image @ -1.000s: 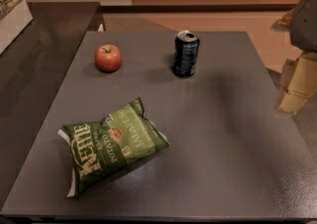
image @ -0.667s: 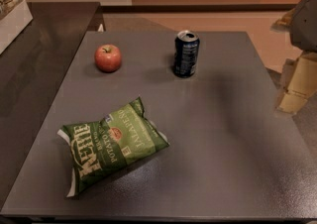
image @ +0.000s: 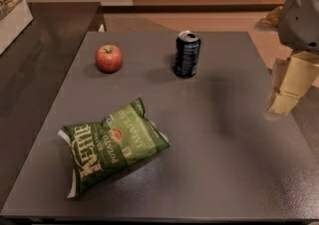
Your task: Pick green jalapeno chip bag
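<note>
The green jalapeno chip bag (image: pixel 113 145) lies flat on the grey table (image: pixel 224 134) at the front left, with white "KETTLE" lettering and a small red logo. My gripper (image: pixel 286 87) hangs at the right edge of the view, above the table's right side, far from the bag and holding nothing. Its pale yellow fingers (image: pixel 294 77) point down.
A red apple (image: pixel 108 58) sits at the back left of the table. A dark blue soda can (image: pixel 187 54) stands upright at the back middle. A dark counter (image: pixel 35 64) runs along the left, with a white box (image: pixel 12 15) on it.
</note>
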Robot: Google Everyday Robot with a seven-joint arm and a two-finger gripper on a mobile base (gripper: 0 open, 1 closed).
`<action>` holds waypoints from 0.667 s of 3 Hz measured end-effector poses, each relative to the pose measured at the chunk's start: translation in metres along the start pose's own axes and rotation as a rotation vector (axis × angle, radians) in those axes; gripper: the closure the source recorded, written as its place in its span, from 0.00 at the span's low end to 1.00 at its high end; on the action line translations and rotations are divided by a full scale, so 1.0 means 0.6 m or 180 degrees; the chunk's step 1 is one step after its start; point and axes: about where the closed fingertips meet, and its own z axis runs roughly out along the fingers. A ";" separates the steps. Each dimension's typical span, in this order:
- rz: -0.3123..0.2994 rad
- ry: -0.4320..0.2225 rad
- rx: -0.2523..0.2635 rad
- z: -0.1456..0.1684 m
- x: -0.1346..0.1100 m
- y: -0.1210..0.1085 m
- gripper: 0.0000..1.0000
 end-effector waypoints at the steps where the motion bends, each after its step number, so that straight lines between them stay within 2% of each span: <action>1: -0.0388 -0.0190 -0.0068 0.019 -0.066 0.034 0.00; 2: -0.0800 -0.0271 -0.0131 0.054 -0.129 0.072 0.00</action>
